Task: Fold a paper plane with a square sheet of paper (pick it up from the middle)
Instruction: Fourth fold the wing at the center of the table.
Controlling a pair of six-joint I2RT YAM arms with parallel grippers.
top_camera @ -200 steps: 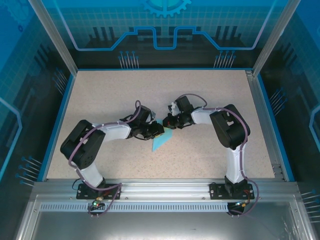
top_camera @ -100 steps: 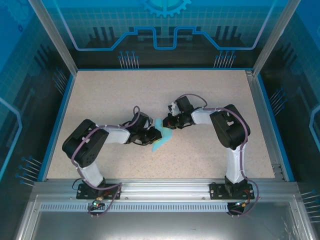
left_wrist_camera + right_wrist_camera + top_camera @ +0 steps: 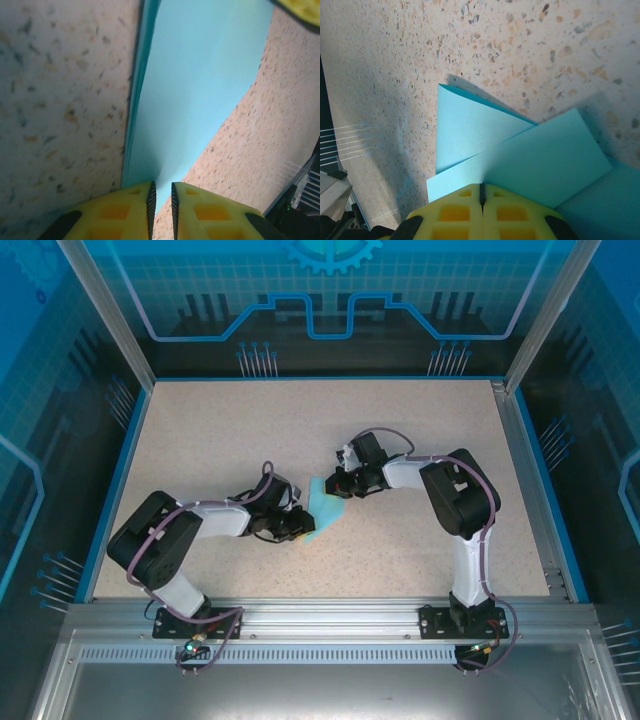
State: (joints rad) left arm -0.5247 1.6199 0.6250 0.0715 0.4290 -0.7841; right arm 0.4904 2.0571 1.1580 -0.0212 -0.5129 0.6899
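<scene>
Light blue sheet of paper (image 3: 328, 508), partly folded, at the middle of the worktop (image 3: 220, 430), left fingers (image 3: 125, 210) part open at its narrow end, right fingers (image 3: 455, 210) clamped on a flap at its other end.

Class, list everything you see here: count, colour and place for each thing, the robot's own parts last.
paper: one, light blue, partly folded, mid-table between the tools
table: one, speckled beige, under everything
walls: three, blue, around the table
rail: one, silver, near edge
left arm, right arm: two, white and black, bases on the rail
left tool: one, yellow fingers, part open at paper's narrow end
right tool: one, yellow fingers, shut on a paper flap
</scene>
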